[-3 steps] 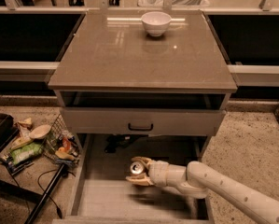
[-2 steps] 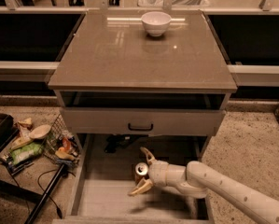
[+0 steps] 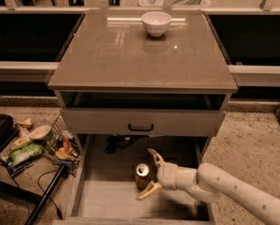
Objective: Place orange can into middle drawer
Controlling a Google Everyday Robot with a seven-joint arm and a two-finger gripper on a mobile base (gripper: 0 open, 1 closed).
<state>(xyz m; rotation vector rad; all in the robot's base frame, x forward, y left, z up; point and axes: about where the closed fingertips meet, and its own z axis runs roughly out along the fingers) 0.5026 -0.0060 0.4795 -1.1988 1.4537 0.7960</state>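
Note:
The orange can point(image 3: 142, 174) stands upright on the pale floor of the pulled-out middle drawer point(image 3: 106, 203), near its middle, silver top showing. My gripper point(image 3: 147, 175) reaches in from the lower right on a white arm. Its fingers point(image 3: 155, 158) are spread wide open, one behind the can and one in front of it, and neither clamps the can. The can sits just at the mouth of the open jaws.
A grey drawer front with a black handle point(image 3: 140, 127) overhangs the back of the drawer. A white bowl point(image 3: 156, 22) sits on the cabinet top point(image 3: 106, 60). A dark object point(image 3: 115, 143) lies at the drawer's back. A basket of clutter point(image 3: 55, 146) and a black pole point(image 3: 46, 198) stand on the floor at left.
The gripper held the can tilted above the drawer floor. Now the fingers have spread open and the can stands upright on the drawer floor.

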